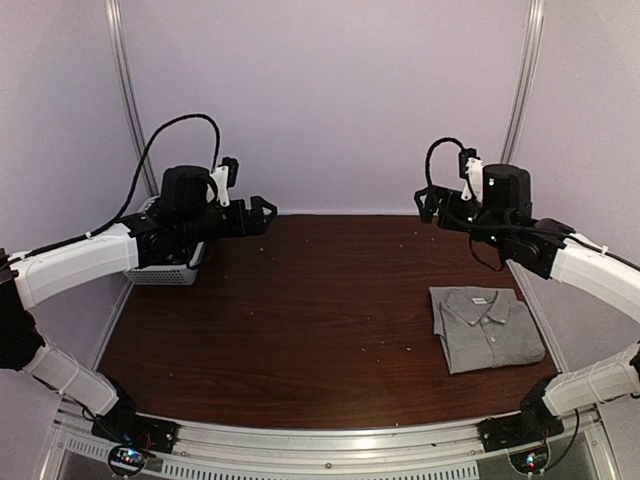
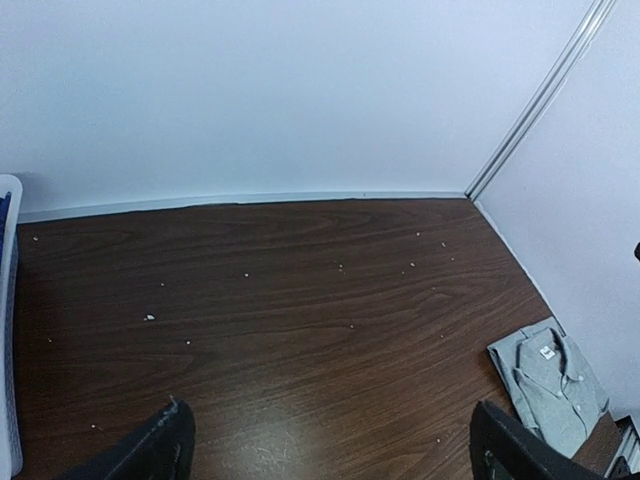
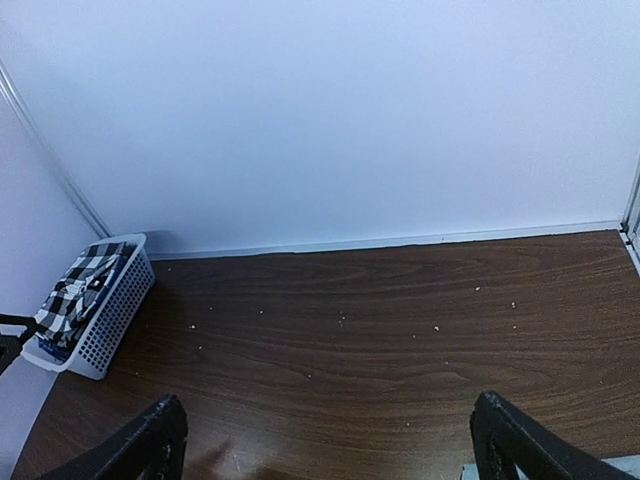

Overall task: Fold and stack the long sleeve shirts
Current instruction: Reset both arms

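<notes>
A light grey shirt (image 1: pixel 487 325) lies folded on the dark wood table at the right; it also shows in the left wrist view (image 2: pixel 553 382). A black-and-white checked shirt (image 3: pixel 82 285) lies bunched in a white slatted basket (image 3: pixel 112 323) at the far left. My left gripper (image 1: pixel 264 213) is raised near the back left, open and empty, its fingertips (image 2: pixel 160 450) wide apart. My right gripper (image 1: pixel 428 204) is raised near the back right, open and empty, its fingertips (image 3: pixel 500 435) wide apart, well above and behind the grey shirt.
The basket (image 1: pixel 170 268) sits mostly hidden under my left arm in the top view. White walls close the back and sides. Small pale crumbs dot the table (image 1: pixel 300 310). A metal rail runs along the near edge.
</notes>
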